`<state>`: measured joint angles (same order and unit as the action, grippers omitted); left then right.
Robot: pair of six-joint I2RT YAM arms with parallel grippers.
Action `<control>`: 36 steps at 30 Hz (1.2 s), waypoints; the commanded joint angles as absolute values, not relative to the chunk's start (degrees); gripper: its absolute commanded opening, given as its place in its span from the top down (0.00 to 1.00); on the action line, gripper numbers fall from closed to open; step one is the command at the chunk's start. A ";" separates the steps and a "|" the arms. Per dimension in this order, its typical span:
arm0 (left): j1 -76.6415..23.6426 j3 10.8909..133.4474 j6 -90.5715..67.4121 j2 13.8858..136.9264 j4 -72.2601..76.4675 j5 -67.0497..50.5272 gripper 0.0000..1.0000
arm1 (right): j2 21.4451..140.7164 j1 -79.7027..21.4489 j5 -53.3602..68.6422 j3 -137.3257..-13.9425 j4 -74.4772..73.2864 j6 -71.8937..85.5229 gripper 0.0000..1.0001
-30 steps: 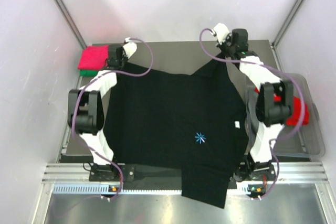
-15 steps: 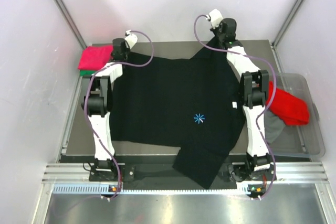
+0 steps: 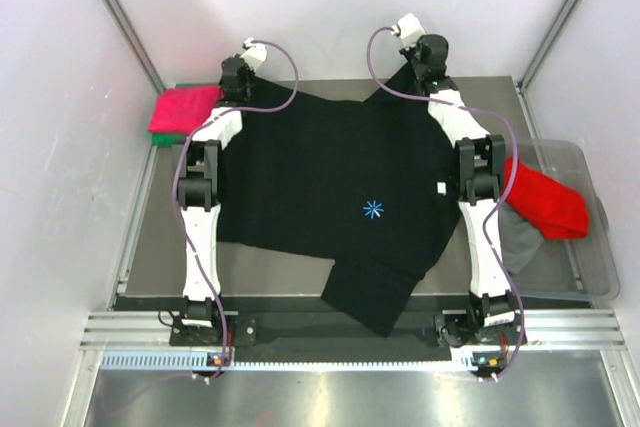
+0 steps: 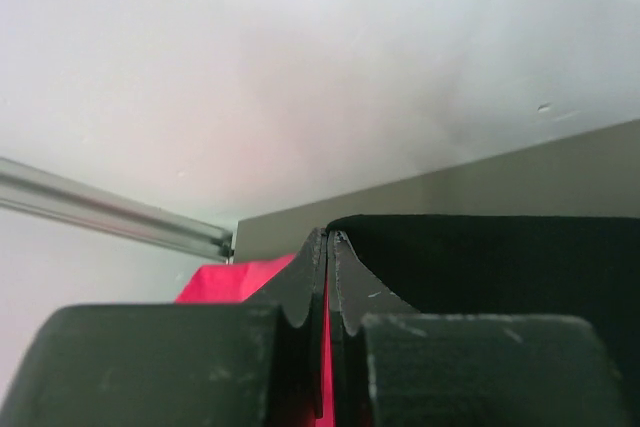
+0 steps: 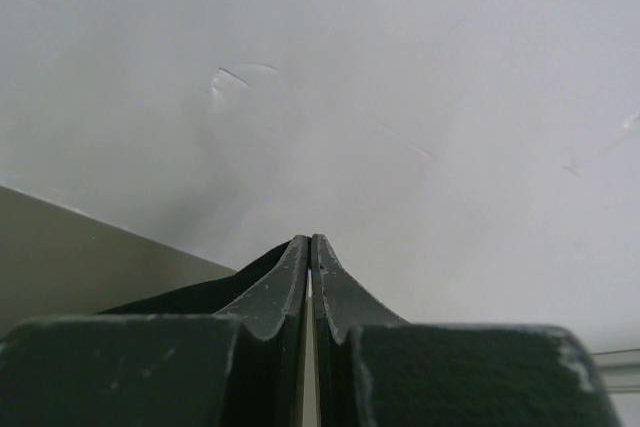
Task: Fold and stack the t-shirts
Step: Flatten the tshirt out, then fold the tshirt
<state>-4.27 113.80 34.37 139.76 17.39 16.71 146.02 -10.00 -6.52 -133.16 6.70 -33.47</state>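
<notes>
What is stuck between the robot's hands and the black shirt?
Nothing visible. The left end effector and the right end effector are each shut on the far edge of the black t-shirt, so no other thing sits between them and the cloth.

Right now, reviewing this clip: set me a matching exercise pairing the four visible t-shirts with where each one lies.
Things:
1. black t-shirt
2. pink-red t-shirt
3. red t-shirt
4. grey t-shirt

Places:
A. folded, far-left corner of the table
B. in the clear bin, nearer part
C. spread across the table
D. in the clear bin, farther part

Pairs: 1-C, 2-A, 3-D, 4-B
</notes>
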 commanded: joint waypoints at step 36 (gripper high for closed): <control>-3.60 74.54 32.52 105.30 28.39 11.34 1.00 | 88.80 -12.30 -2.29 -77.35 -6.32 -23.38 1.00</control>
